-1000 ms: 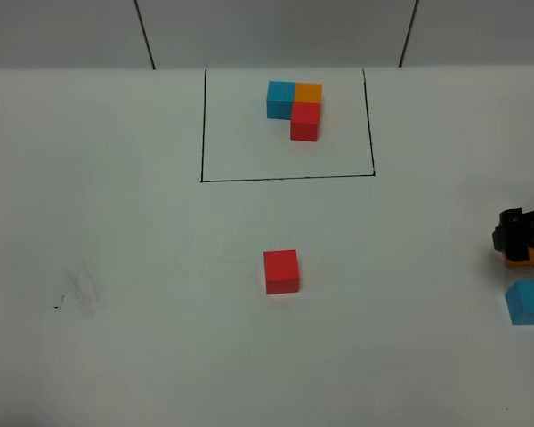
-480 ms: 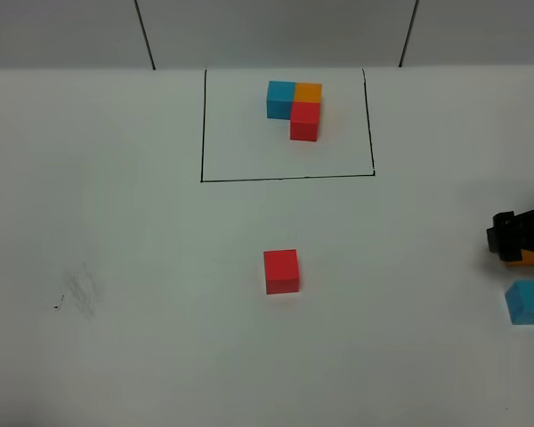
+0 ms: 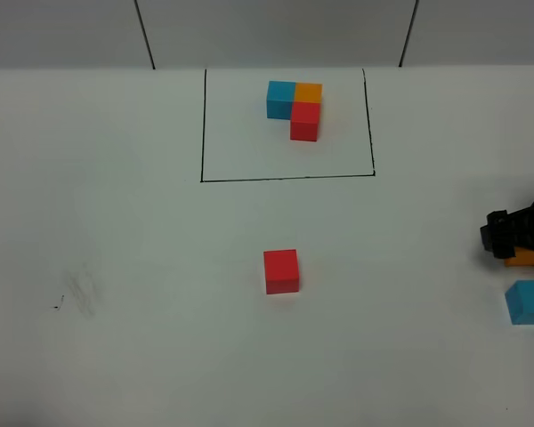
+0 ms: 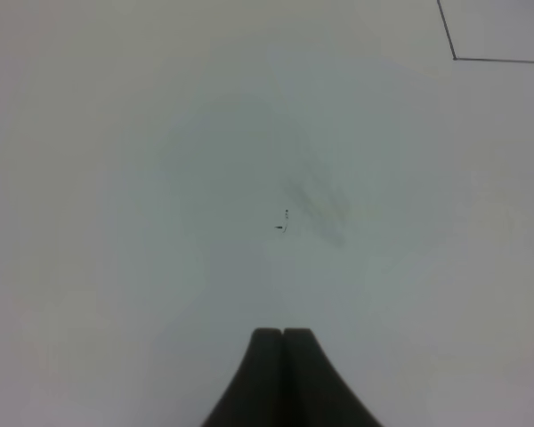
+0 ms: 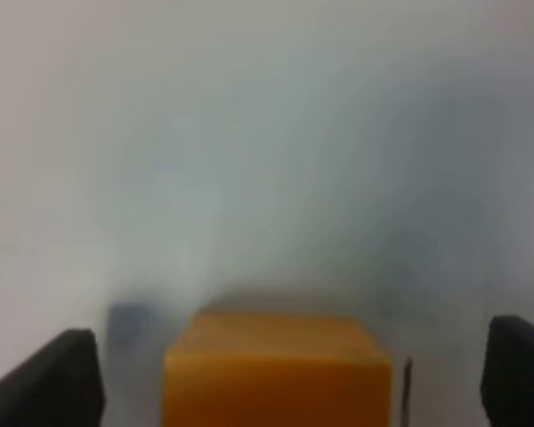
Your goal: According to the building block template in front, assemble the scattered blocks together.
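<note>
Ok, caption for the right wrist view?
Open right gripper straddles the orange cube on the white table, jaws clear of its sides.

R fingers (image 3: 497,238) edged left, orange cube (image 3: 523,260) in plain view between them

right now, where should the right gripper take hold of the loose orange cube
By its two opposite flat side faces, coming straight down from above. The orange cube sits flat on the table, and the right gripper has its open fingers straddling it, with a gap on each side.
</note>
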Action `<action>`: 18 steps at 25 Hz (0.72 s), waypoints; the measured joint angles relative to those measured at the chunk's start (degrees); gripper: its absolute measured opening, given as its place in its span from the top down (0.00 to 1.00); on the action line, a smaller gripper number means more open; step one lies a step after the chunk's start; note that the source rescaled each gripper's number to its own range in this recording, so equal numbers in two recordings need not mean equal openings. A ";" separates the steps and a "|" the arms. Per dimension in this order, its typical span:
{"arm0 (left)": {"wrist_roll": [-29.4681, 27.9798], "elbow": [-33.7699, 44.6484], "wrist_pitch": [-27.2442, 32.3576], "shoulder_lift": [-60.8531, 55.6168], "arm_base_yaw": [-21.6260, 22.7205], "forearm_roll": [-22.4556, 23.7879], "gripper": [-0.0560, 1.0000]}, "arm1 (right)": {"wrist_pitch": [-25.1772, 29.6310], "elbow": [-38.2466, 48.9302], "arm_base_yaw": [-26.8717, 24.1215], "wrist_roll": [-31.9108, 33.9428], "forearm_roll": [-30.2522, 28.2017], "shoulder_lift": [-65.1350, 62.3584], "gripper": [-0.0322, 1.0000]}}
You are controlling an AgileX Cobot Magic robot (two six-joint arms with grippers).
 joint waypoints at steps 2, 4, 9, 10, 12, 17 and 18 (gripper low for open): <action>0.00 0.00 0.00 0.00 0.00 0.00 0.95 | 0.14 0.00 0.00 -0.05 0.00 0.71 0.17; 0.00 0.00 0.00 0.00 0.00 0.00 0.95 | 0.19 0.00 0.00 -0.05 0.00 1.12 0.21; 0.00 0.00 0.00 0.00 0.00 0.00 0.95 | -0.31 0.00 0.00 -0.05 0.00 1.17 0.51; 0.00 0.00 0.00 0.00 0.00 0.00 0.95 | -0.38 0.00 0.00 -0.05 0.00 1.17 0.56; 0.00 0.00 0.00 0.00 0.00 0.00 0.95 | -0.43 0.00 0.00 -0.41 0.00 1.17 0.55; 0.00 0.00 0.00 0.00 0.00 0.00 0.95 | -1.56 0.00 0.00 -0.96 0.00 1.17 0.55; 0.00 0.00 0.00 0.00 0.00 0.00 0.95 | -2.09 0.00 0.06 -0.96 0.00 1.17 0.55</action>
